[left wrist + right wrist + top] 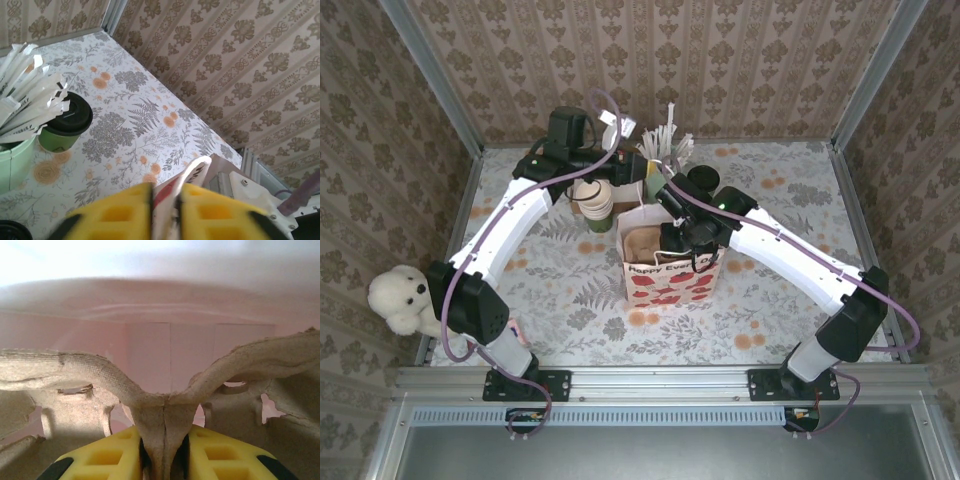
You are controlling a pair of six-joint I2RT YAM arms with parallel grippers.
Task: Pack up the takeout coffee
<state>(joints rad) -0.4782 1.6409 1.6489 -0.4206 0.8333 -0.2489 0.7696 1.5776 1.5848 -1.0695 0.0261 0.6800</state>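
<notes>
**Right Tool Grasping Cup Carrier in Bag; Coffee Standing Outside It**

Near the left arm's base, a white teddy bear point(400, 298) is sitting at the left edge of the table point(780, 300). At the table's centre, a poppy-printed paper bag point(672, 282) is standing upright with its mouth open. The right tool point(164, 450) is reaching down into this bag and clenching the centre ridge of a pulp cup carrier point(100, 375). Both yellow fingers are pressing that ridge from either side, with the bag's pale inner walls behind.

At the bag's far rim, the left tool point(165, 200) is sitting astride the white bag handle point(195, 167) and the printed edge. Its fingers are lying close on both sides, but it cannot be told whether they are gripping or released.

Left of that rim, a stack of lidless cups point(593, 200) is standing. Farther back, the takeout coffee point(64, 131), dark green with a black lid, is standing upright on the table outside the bag. It is just beside a pale mint cup point(15, 160) holding white wrapped straws point(30, 95).
</notes>
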